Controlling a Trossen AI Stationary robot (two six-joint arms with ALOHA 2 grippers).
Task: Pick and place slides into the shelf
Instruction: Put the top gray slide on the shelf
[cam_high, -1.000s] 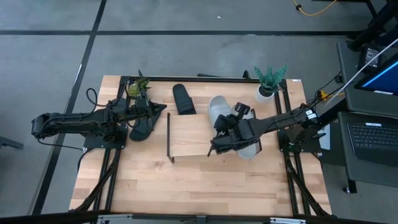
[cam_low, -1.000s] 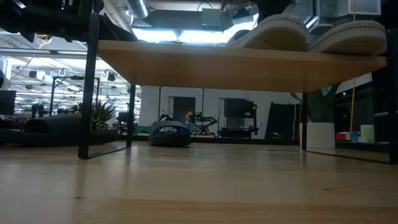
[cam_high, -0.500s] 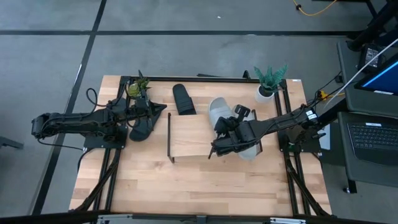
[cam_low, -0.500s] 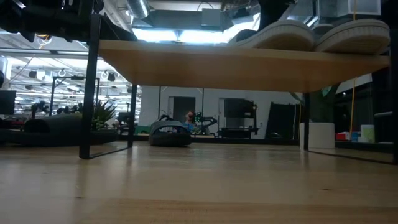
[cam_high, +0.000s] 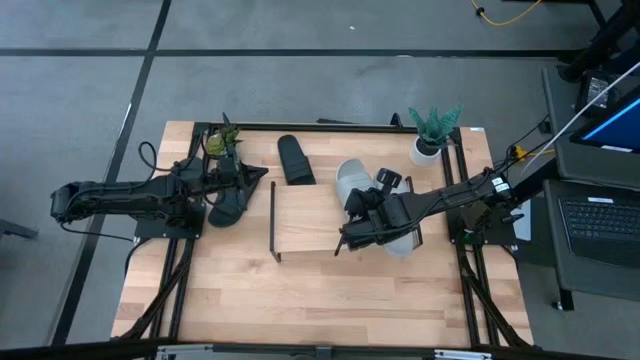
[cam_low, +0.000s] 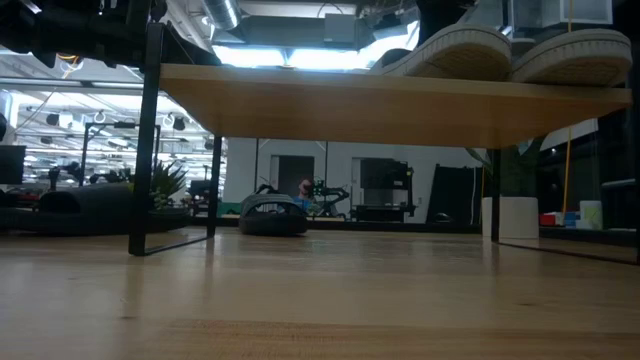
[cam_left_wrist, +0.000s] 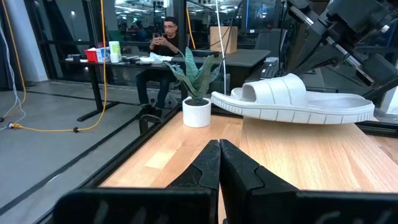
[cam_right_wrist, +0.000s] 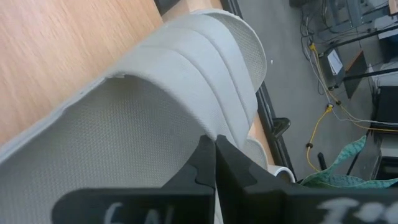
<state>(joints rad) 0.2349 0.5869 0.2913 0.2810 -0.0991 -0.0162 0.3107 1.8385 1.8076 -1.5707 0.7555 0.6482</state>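
1. The right gripper (cam_high: 352, 232), clenched and empty, presses against a light grey slide (cam_right_wrist: 155, 130) on the shelf (cam_high: 300, 220), likely nudging it into line beside its twin (cam_low: 575, 55).
2. The left gripper (cam_high: 255, 180), clenched and empty, waits near a black slide (cam_high: 228, 205); another black slide (cam_high: 295, 160) lies behind the shelf.
3. Two potted plants (cam_high: 432, 132) crowd the table's far edge.

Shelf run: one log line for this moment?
grey slides two on shelf | right gripper shut above shelf | left gripper shut, near black slide
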